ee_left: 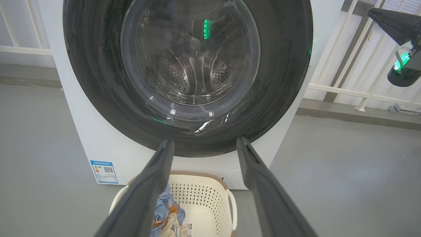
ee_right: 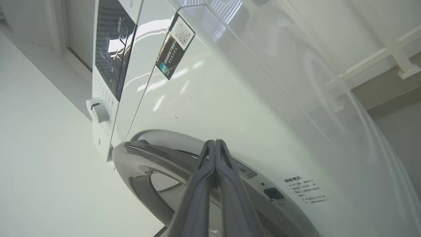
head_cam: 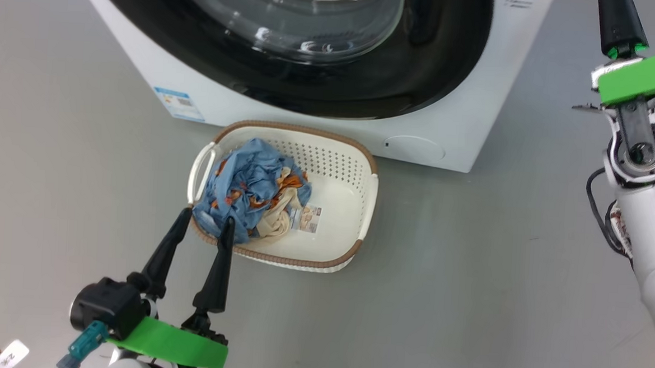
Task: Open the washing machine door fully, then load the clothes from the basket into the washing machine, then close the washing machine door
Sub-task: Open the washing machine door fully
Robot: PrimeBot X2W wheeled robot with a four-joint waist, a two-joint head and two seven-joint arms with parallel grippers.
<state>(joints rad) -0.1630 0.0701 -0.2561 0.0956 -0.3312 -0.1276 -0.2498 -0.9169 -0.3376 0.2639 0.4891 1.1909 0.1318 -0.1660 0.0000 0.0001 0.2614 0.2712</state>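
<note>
Left gripper (head_cam: 206, 222) fingers spread, tips over basket (head_cam: 340, 156) near rim, at edge of clothes (head_cam: 249, 185); washing machine door (head_cam: 434, 72) farther ahead.

washing machine (head_cam: 476, 124) 1 | door (head_cam: 422, 82) 1 | basket (head_cam: 348, 207) 1 | clothes bundle (head_cam: 249, 185) 1 | blue sticker (head_cam: 179, 104) 1

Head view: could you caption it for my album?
Open left gripper hovers over blue clothes in the basket, before the washing machine door.

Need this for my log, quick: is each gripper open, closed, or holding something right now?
Left gripper: open, holding nothing.
Right gripper: closed, nothing between its fingers.
</note>
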